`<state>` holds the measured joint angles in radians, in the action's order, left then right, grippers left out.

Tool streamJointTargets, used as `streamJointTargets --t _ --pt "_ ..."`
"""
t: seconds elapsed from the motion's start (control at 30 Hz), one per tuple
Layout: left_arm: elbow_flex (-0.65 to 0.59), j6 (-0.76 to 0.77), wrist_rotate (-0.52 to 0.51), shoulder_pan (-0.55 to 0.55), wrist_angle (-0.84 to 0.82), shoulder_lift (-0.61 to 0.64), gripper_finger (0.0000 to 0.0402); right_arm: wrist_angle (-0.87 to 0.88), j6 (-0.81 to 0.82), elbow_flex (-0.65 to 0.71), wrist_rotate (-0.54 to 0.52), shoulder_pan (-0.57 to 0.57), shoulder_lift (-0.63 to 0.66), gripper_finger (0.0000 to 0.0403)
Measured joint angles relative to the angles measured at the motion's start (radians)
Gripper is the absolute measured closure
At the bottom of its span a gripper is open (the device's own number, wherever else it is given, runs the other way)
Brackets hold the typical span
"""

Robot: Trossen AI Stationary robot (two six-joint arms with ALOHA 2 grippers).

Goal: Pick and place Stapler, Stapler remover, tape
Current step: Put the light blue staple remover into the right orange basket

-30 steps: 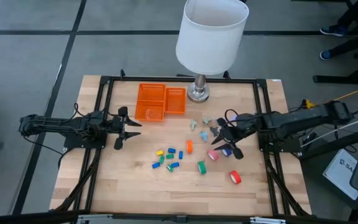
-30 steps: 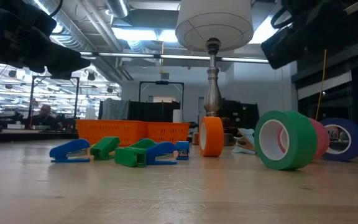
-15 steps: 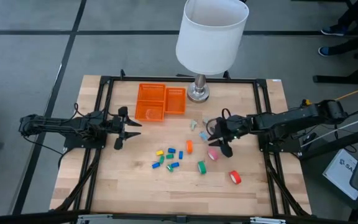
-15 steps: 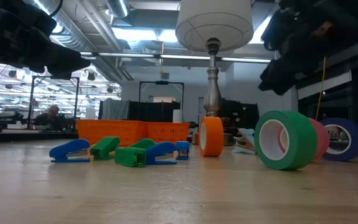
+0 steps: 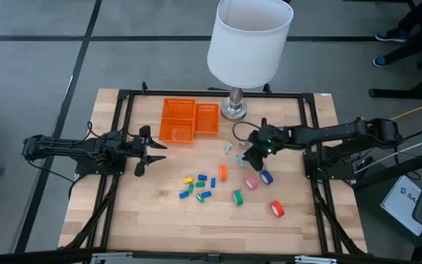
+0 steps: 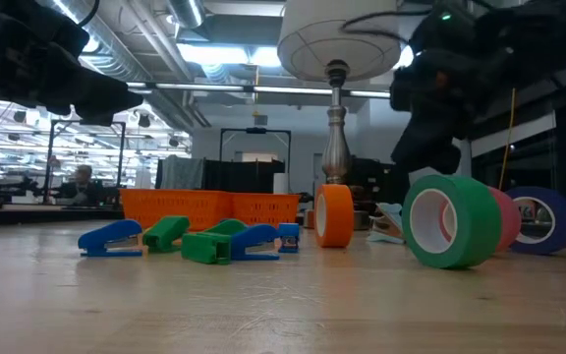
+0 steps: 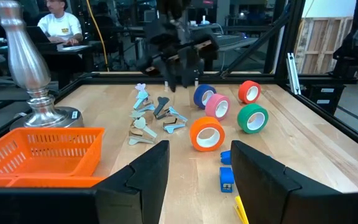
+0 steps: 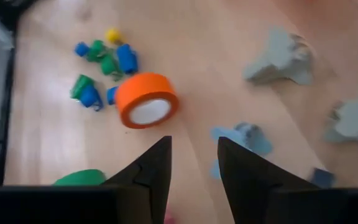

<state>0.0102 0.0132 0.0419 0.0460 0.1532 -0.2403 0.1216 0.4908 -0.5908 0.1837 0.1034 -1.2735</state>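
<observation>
While the right end effector [image 5: 249, 155] hangs above the cluster of pale stapler removers [image 5: 234, 148] near the lamp base [image 5: 233, 111], its two fingers [image 8: 151, 168] stand a little apart with nothing between them, and the right wrist view looks straight down between them at bare tabletop [image 8: 197, 81]; a light blue remover [image 8: 244, 138] lies just beyond the fingertips, grey ones [image 8: 277, 57] farther off to one side, and the orange tape [image 8: 145, 99] sits forward on the other side. Judged from the high view, the removers lie almost directly beneath and slightly towards the orange basket [image 5: 189, 119] from this end effector, so a short drop with a small forward shift seems all the next grasp needs; I cannot tell the long axis of the nearest remover. The right arm is plainly the nearer one; the left end effector [image 5: 146, 149] waits well apart at the left side of the tabletop, fingers spread, empty. The pink tape [image 5: 251, 182] and blue tape [image 5: 267, 177] lie just beside each other in front of the right end effector; green tape [image 5: 237, 196] and red tape [image 5: 277, 209] lie farther towards the front edge; the small staplers [image 5: 198, 185] lie between the arms.
</observation>
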Motion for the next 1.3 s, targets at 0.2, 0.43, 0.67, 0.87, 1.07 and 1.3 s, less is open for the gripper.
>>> streamJointTargets --t 0.2,0.43,0.67,0.87,1.07,1.3 --pt "0.000 0.000 0.000 0.000 0.000 0.000 0.0233 0.351 -0.065 -0.207 -0.008 0.067 -0.119 0.0230" --pt "0.000 0.000 0.000 0.000 0.000 0.000 0.0233 0.444 -0.192 -0.333 0.036 0.078 -0.274 0.0205" --pt "0.000 0.000 0.000 0.000 0.000 0.000 0.0233 0.447 -0.269 -0.335 0.107 0.078 -0.352 0.0213" --pt "0.000 0.000 0.000 0.000 0.000 0.000 0.0233 0.429 -0.349 -0.331 0.106 0.078 -0.369 0.0226" --pt "0.000 0.000 0.000 0.000 0.000 0.000 0.0233 0.406 -0.395 -0.331 0.106 0.078 -0.369 0.0239" --pt "0.000 0.000 0.000 0.000 0.000 0.000 0.0233 0.398 -0.402 -0.330 0.106 0.078 -0.369 0.0269"
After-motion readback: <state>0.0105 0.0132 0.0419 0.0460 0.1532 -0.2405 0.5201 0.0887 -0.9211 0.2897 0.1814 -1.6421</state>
